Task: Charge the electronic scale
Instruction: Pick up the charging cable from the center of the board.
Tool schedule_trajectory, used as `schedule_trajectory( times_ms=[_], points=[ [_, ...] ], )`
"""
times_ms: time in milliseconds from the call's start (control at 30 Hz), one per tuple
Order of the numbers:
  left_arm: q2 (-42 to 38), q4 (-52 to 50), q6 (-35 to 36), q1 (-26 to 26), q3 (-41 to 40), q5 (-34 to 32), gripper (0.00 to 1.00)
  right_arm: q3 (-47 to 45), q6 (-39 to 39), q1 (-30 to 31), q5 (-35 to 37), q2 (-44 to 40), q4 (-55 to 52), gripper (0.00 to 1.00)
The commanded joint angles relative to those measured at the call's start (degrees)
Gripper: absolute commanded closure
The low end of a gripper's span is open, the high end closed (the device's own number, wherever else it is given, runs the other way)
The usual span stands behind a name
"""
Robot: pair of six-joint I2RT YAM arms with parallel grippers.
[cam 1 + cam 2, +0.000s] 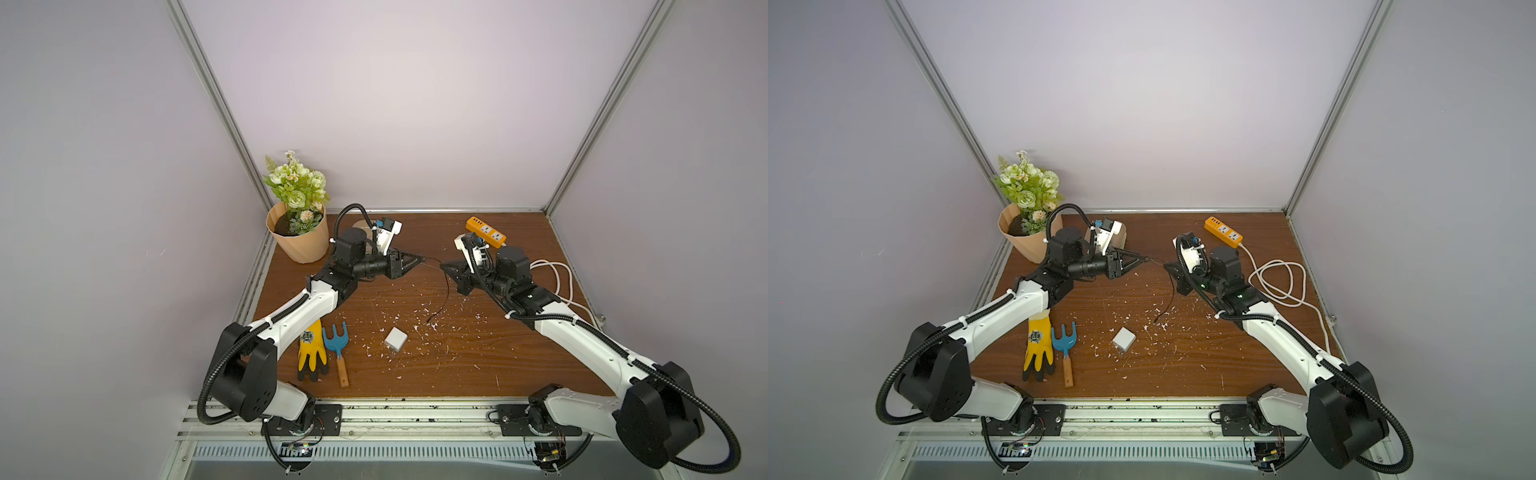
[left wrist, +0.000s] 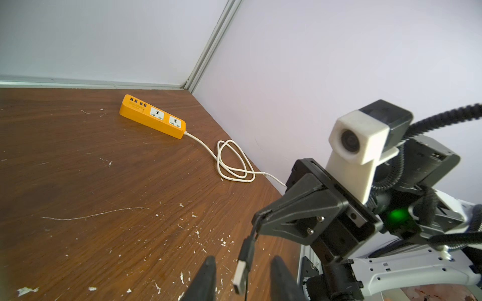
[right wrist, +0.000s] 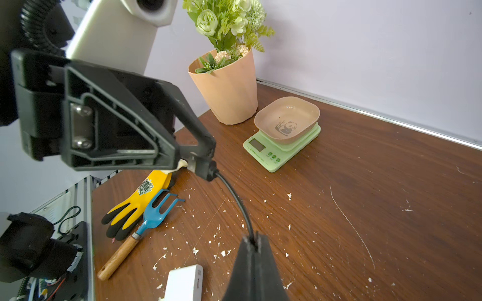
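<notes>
The electronic scale (image 3: 281,149) is pale green with a beige panda tray and stands by the back wall next to the flower pot. In both top views my left wrist camera hides most of it; only a beige edge (image 1: 1121,241) shows. My right gripper (image 3: 253,242) is shut on a thin black cable (image 3: 234,195) above the table's middle. The cable's USB plug (image 2: 240,276) sticks out between the fingers of my left gripper (image 2: 243,263). Those fingers are open, with a gap on each side of the plug. The cable's other end (image 1: 428,321) hangs down to the table.
A white charger block (image 1: 395,340) lies in the middle front. An orange power strip (image 1: 486,232) with a coiled white cord (image 1: 557,278) is at the back right. Flower pot (image 1: 299,237), yellow glove (image 1: 311,349) and blue hand rake (image 1: 336,349) sit on the left.
</notes>
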Motion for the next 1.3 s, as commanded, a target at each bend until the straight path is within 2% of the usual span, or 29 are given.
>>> schedule_trajectory(
  times_ms=[0,367,533,567,667,733,833,1000,1133,1267],
  points=[
    [-1.9,1.4,0.3,-0.4,-0.3,2.6,0.74,-0.1,0.4,0.7,-1.6,-1.8,3.3,1.00],
    [-3.9,2.8,0.1,-0.5,-1.8,3.2,0.90,-0.9,1.7,0.9,-1.2,-3.9,4.3,1.00],
    [-4.2,3.4,-0.1,-0.5,-2.0,3.5,0.93,-1.3,2.5,1.0,-2.4,-5.1,5.1,1.00],
    [-4.3,3.6,-0.1,-0.5,-2.1,3.7,0.93,-1.4,2.7,1.0,-2.7,-5.3,5.1,0.99],
    [-4.8,2.5,1.9,-0.5,-1.9,4.3,0.94,-1.6,3.2,1.0,-3.6,-6.0,5.2,0.84],
    [-5.3,-0.7,5.7,-0.4,-1.0,4.7,0.95,-1.5,3.2,1.0,-4.8,-6.7,4.4,0.70],
    [-6.5,-4.5,11.7,-0.4,-0.5,7.3,0.95,-1.9,3.0,0.8,-7.7,-8.6,4.8,0.60],
    [-8.4,-7.5,17.6,-0.5,-0.7,10.5,0.95,-1.3,3.0,0.3,-15.6,-9.1,5.9,0.57],
    [-8.3,-7.3,18.9,-0.5,-0.4,12.3,0.95,0.1,2.5,0.3,-21.4,-8.1,6.1,0.57],
    [-8.2,-7.2,20.0,-0.4,-0.2,14.5,0.95,1.0,1.3,0.4,-23.8,-7.7,5.3,0.57]
  ],
)
